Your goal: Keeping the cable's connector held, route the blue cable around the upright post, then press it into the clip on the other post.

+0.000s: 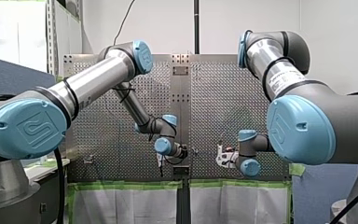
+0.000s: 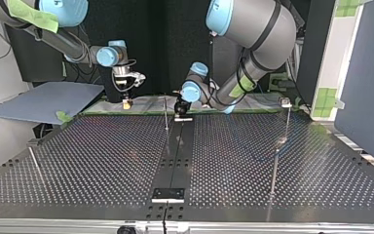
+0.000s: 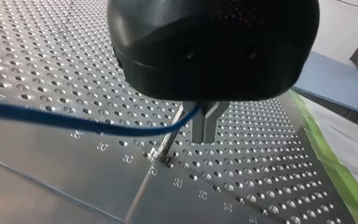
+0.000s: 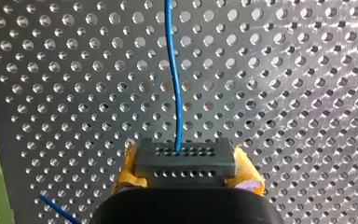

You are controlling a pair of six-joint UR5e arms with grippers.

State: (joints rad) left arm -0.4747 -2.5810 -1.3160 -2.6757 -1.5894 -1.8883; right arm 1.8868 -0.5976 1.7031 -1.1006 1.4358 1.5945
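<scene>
Yellow-padded right claw grips dark rectangular plastic connector; left claw pinches thin blue cable just beside slim upright metal post; best wrapped low under gentle tension

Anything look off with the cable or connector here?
Nothing stands out. The connector sits square between my right gripper's yellow pads, and the blue cable leaves it unkinked. A short second blue stretch shows beside that gripper.
</scene>
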